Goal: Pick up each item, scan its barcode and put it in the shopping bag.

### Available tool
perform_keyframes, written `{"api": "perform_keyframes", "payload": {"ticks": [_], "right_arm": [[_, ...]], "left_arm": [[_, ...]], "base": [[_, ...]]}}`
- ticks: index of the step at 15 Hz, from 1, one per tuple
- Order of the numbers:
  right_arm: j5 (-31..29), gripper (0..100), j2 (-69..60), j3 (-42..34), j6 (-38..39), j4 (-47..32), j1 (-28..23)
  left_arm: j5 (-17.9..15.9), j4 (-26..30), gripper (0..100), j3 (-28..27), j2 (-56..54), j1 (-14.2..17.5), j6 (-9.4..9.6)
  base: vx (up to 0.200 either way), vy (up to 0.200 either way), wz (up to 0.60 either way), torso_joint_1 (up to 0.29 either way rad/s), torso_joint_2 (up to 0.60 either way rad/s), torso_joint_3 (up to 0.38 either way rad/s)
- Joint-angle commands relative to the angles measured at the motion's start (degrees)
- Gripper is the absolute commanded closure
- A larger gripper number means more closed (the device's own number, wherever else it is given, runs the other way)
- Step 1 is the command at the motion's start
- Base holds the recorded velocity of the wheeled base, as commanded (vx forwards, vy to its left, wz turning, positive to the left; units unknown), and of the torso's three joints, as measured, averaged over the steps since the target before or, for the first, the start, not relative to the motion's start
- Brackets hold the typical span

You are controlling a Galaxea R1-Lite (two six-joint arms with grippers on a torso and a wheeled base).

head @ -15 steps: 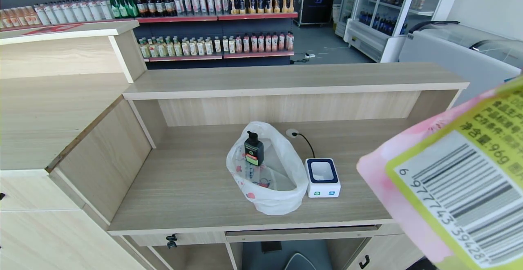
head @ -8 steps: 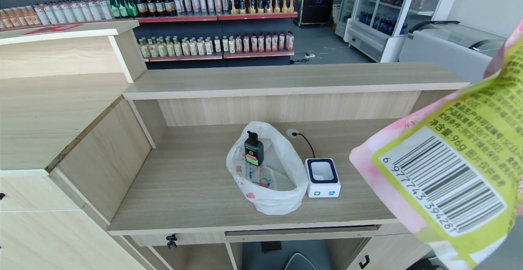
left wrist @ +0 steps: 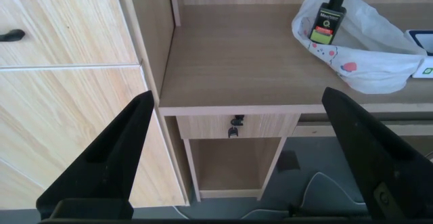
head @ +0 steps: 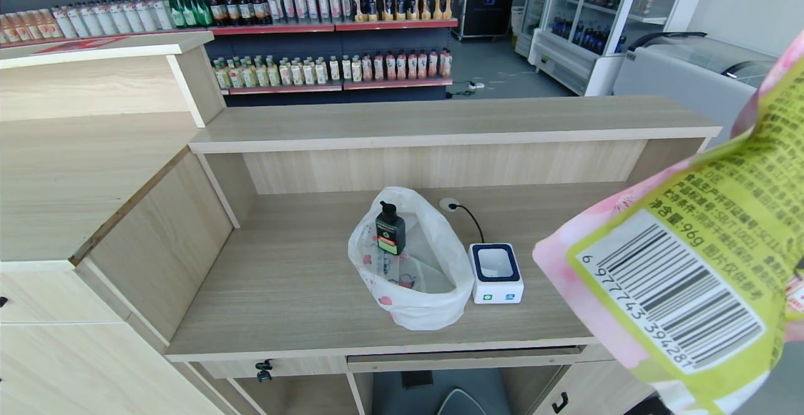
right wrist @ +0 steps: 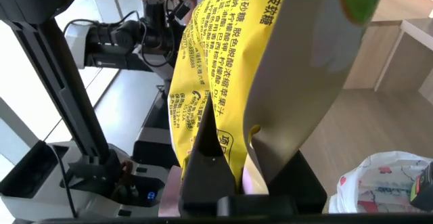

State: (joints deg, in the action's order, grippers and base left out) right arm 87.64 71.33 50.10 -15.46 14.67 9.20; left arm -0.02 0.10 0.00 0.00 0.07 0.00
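Observation:
A pink and yellow-green snack packet (head: 691,264) hangs close to the head camera on the right, barcode side facing it, well above the counter. My right gripper (right wrist: 216,149) is shut on the packet's (right wrist: 223,82) lower edge. On the counter's middle stands the white shopping bag (head: 411,277), open, with a black pump bottle (head: 390,230) upright inside. The white scanner (head: 495,272) with a blue rim sits just right of the bag. My left gripper (left wrist: 238,92) is open and holds nothing, low before the counter's front left edge, with the bag (left wrist: 365,48) far off.
The wooden counter (head: 282,289) has a raised ledge (head: 452,120) behind and a tall side wall (head: 157,239) on the left. A scanner cable (head: 471,217) runs to a hole at the back. Shelves of bottles (head: 314,10) and fridges (head: 597,19) stand farther back.
The packet has risen and shifted left in the head view, with more of its printed side showing. The bag, bottle and scanner stay put.

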Motion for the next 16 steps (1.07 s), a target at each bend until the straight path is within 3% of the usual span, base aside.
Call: {"api": "perform_keyframes", "payload": {"ticks": [1,10,13,16], "right_arm": [[1.83,100,-0.49,-0.27,-0.10,0.01,0.02],[1.83,100,-0.75,-1.06,-1.59,0.10,0.11],[0.08,100,-0.58,1.93,-2.38,0.01,-5.25],[-4.49,100,-1.28,1.93,-2.21,-0.69,-14.21]], "left_arm": [[0.02,-0.01,0,0.00,0.09,0.01,0.00],[0.02,-0.01,0,0.00,0.09,0.01,0.00],[0.02,-0.01,0,0.00,0.09,0.01,0.00],[0.02,-0.01,0,0.00,0.09,0.01,0.00]], "base": [[0.000,0.000,0.00,0.000,0.00,0.000],[0.000,0.000,0.00,0.000,0.00,0.000],[0.000,0.000,0.00,0.000,0.00,0.000],[0.000,0.000,0.00,0.000,0.00,0.000]]}}
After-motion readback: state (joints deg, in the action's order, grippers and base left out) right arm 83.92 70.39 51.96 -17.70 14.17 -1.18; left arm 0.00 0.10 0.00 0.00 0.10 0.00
